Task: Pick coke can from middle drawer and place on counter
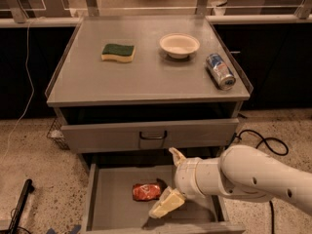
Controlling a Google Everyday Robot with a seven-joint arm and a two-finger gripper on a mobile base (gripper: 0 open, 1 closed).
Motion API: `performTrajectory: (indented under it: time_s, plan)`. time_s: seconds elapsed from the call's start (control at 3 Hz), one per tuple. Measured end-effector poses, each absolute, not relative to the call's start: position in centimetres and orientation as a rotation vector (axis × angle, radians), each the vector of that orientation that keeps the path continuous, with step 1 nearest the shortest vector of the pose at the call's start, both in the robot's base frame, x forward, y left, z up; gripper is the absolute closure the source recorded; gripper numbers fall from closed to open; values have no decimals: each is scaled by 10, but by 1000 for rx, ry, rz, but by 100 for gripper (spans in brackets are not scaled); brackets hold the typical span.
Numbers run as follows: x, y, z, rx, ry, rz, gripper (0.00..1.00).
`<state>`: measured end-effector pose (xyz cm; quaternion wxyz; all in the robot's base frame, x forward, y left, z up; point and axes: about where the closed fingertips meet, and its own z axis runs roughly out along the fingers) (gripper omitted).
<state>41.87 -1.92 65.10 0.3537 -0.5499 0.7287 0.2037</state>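
Presently, the count stands as follows: two cans, one sponge, one bowl, one drawer pulled open, one shut drawer front, one arm with one gripper.

The coke can (pixel 147 191) lies on its side on the flat grey floor of the middle drawer (pixel 114 206), near the centre and towards the back. It is red-orange with pale lettering. Its body looks dented rather than cleanly round, and its long axis runs left to right.

The gripper (pixel 172 180) is over the open drawer, just right of the coke can, on the end of a thick white arm (pixel 253 177) entering from the right. Its two cream fingers are spread wide: one points up towards the drawer front above, and the other (pixel 167 204) slants down to the drawer floor just beside the can's right end. Nothing is held between them. Whether the lower finger touches the can cannot be told.

On the counter (pixel 146 79) are the green and yellow sponge (pixel 118 52) at left rear, the white bowl (pixel 179 44) at centre rear, and the blue and silver can (pixel 220 70) lying on its side by the right rim. All three are apart.

The upper drawer front (pixel 107 135) is shut and has one dark handle (pixel 153 135).
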Motion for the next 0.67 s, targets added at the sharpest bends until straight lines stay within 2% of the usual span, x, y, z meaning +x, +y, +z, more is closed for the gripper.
performTrajectory:
  time_s: [0.67]
  plan:
    - [419, 3, 597, -1466, 1894, 625, 0]
